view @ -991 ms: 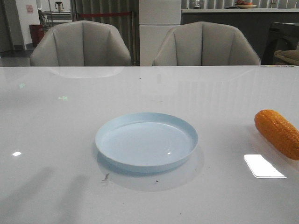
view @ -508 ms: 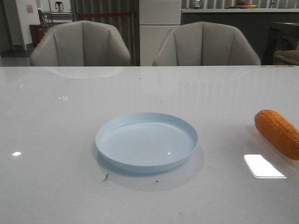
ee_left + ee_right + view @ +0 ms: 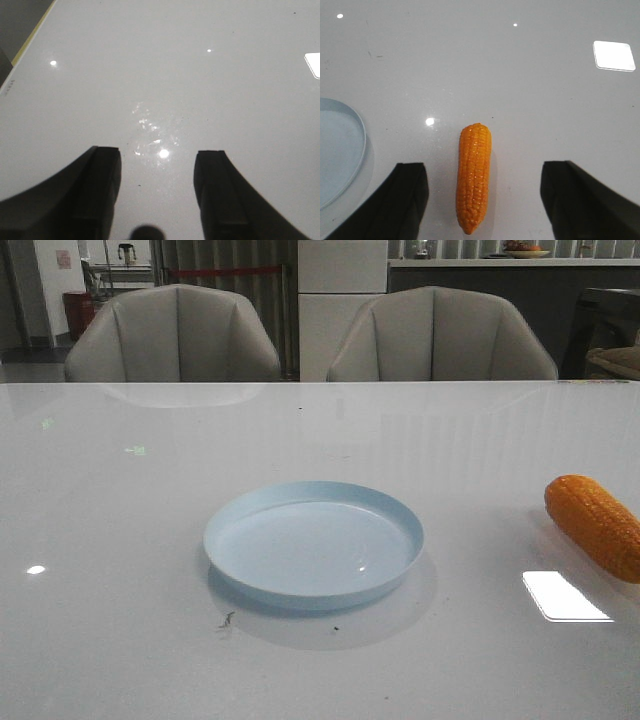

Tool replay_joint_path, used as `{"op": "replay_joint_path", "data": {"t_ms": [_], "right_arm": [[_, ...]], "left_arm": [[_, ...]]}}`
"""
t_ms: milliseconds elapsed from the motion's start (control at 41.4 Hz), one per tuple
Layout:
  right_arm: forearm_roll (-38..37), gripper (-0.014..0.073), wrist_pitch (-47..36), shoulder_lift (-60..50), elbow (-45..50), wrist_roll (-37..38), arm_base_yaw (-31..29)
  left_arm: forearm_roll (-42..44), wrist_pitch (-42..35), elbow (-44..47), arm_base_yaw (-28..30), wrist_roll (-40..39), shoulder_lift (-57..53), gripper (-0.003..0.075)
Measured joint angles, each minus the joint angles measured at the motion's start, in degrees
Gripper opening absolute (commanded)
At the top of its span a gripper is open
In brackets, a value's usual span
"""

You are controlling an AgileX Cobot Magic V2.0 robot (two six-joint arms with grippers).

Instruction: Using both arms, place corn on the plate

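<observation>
The pale blue plate (image 3: 314, 544) sits empty at the table's middle; its rim also shows in the right wrist view (image 3: 355, 145). The orange corn (image 3: 594, 525) lies on the table at the right edge, apart from the plate. In the right wrist view the corn (image 3: 474, 175) lies lengthwise between the fingers of my right gripper (image 3: 484, 172), which is open wide above it and not touching. My left gripper (image 3: 157, 160) is open and empty over bare table. Neither arm shows in the front view.
The white glossy table (image 3: 150, 490) carries bright light reflections. Two grey chairs (image 3: 175, 335) stand behind its far edge. In the left wrist view the table's edge (image 3: 30, 40) shows with a yellow strip.
The faint arm shadows at the table's lower left have gone from the front view. Plate and corn have not moved.
</observation>
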Motion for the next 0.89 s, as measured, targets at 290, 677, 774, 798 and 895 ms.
{"op": "replay_joint_path", "data": {"t_ms": [290, 677, 774, 798, 895], "right_arm": [[0.4, 0.0579, 1.1, 0.0, -0.4, 0.0, 0.0], [1.2, 0.0579, 17.3, 12.4, -16.8, 0.0, 0.0], [1.2, 0.0579, 21.5, 19.3, -22.8, 0.0, 0.0], [1.2, 0.0579, 22.8, 20.9, -24.7, 0.0, 0.0], [1.2, 0.0582, 26.8, 27.4, -30.8, 0.1, 0.0]], "left_arm": [[-3.0, -0.7, 2.8, 0.0, 0.0, -0.6, 0.0401], [-3.7, -3.8, 3.0, -7.0, 0.0, -1.5, 0.0401], [-3.7, -3.8, 3.0, -8.7, 0.0, -1.5, 0.0401], [-3.7, -3.8, 3.0, -9.1, 0.0, -1.5, 0.0401], [-3.7, -3.8, 3.0, -9.9, 0.0, -1.5, 0.0401]]}}
